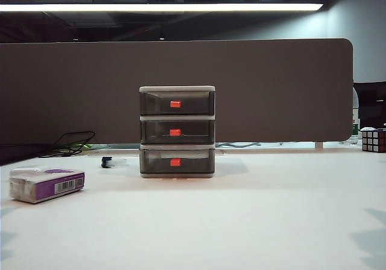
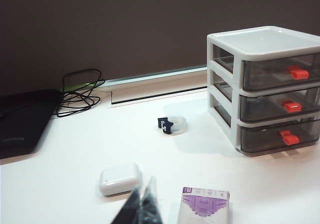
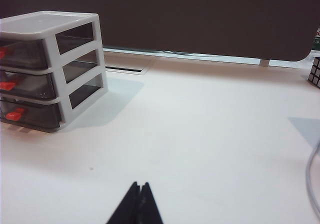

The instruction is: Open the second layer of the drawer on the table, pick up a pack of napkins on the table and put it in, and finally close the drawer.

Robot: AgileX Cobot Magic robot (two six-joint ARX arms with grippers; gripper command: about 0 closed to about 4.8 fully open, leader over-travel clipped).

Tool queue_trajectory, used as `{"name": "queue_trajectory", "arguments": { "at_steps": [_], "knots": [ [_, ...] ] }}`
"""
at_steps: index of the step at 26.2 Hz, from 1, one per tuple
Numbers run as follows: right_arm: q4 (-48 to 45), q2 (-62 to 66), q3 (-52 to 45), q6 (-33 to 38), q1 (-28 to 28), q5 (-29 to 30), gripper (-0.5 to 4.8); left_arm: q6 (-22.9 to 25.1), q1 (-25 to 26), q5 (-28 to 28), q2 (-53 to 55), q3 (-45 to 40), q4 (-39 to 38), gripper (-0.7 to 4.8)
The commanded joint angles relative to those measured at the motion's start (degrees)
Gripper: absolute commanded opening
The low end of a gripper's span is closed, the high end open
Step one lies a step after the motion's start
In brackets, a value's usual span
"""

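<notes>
The drawer [image 1: 177, 131] stands mid-table, a pale grey frame with three smoky drawers, all pushed in. Its second layer [image 1: 177, 132] carries a red-orange handle [image 1: 175, 132]; it also shows in the left wrist view as the second layer [image 2: 280, 107] and in the right wrist view as the second layer [image 3: 25, 85]. The pack of napkins [image 1: 46, 184], purple and white, lies on the table [image 1: 241, 222] at the left. In the left wrist view the pack of napkins [image 2: 205, 206] lies just beside my left gripper [image 2: 142, 190], which is shut and empty. My right gripper [image 3: 139, 184] is shut over bare tabletop.
A small white rounded case [image 2: 120, 179] lies near the left gripper. A small clear and dark-blue object [image 2: 171, 124] sits left of the drawer unit. A Rubik's cube [image 1: 374, 140] stands at the far right edge. A dark partition [image 1: 181, 65] and black cables [image 2: 77, 96] line the back.
</notes>
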State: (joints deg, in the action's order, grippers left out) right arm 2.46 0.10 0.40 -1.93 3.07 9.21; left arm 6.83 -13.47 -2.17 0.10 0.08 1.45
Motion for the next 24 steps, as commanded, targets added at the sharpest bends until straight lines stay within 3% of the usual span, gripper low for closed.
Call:
{"name": "queue_trajectory", "arguments": {
  "at_steps": [1, 9, 10, 12, 15, 16, 20, 24],
  "knots": [
    [-1.0, -0.1, -0.3, 0.3, 0.0, -0.1, -0.01, 0.0, 0.0, -0.2, 0.0, 0.3, 0.8, -0.05],
    [-1.0, -0.1, -0.3, 3.8, 0.0, -0.1, -0.01, -0.2, 0.0, 0.0, 0.0, 0.3, 0.8, -0.04],
    [-1.0, -0.1, -0.3, 3.8, 0.0, -0.1, -0.01, -1.4, 0.0, 0.0, 0.0, 0.3, 0.8, -0.05],
    [-1.0, -0.1, -0.3, 4.3, 0.0, 0.6, -0.01, -8.3, 0.0, 1.9, 0.0, 0.3, 0.9, -0.05],
    [-1.0, -0.1, -0.4, 9.4, 0.1, 6.4, -0.01, -17.2, 0.0, 9.0, 0.0, 0.3, 0.9, -0.05],
    [-0.9, -0.1, -0.4, 12.5, 0.1, 12.1, -0.01, -20.2, 0.0, 13.9, 0.0, 0.3, 0.9, -0.05],
    [-1.0, -0.1, -0.4, 14.0, 0.1, 23.7, -0.01, -20.9, 0.0, 23.3, 0.0, 0.3, 1.0, -0.04],
    [-1.0, -0.1, -0.4, 14.7, 0.1, 25.5, -0.01, -23.9, 0.0, 25.6, 0.0, 0.3, 1.7, 0.3]
  ]
}}
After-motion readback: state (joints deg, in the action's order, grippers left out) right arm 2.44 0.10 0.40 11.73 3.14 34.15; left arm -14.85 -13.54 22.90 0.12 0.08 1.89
